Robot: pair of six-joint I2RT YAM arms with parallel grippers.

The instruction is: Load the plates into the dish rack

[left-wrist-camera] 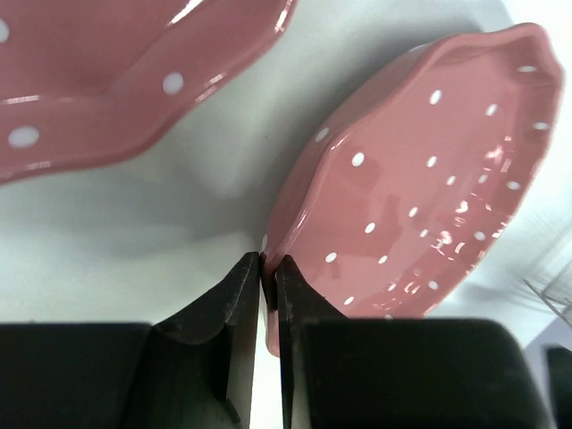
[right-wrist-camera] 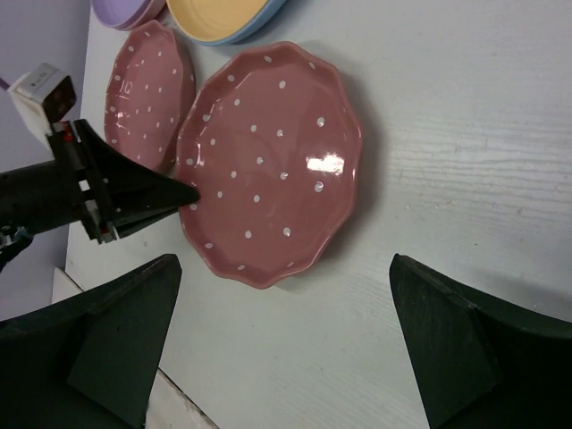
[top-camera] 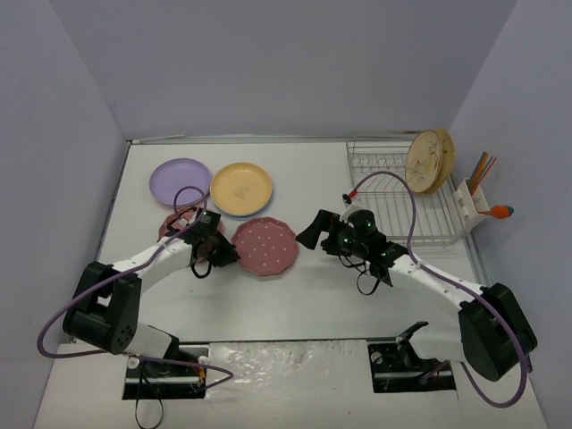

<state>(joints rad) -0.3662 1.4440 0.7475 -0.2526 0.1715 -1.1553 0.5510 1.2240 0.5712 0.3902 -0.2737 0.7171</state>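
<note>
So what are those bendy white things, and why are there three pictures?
They are two robot arms. One picture looks down from above; the other two come from little cameras on each arm's wrist. On the white table lie a lilac plate, a yellow plate and two pink dotted plates. The left arm's fingers have pinched the rim of the nearer pink plate. The other pink plate lies just beyond it. The right arm's fingers are wide open, holding nothing, above the table. At the back right is the wire dish rack, with tan plates already standing in it.
</note>
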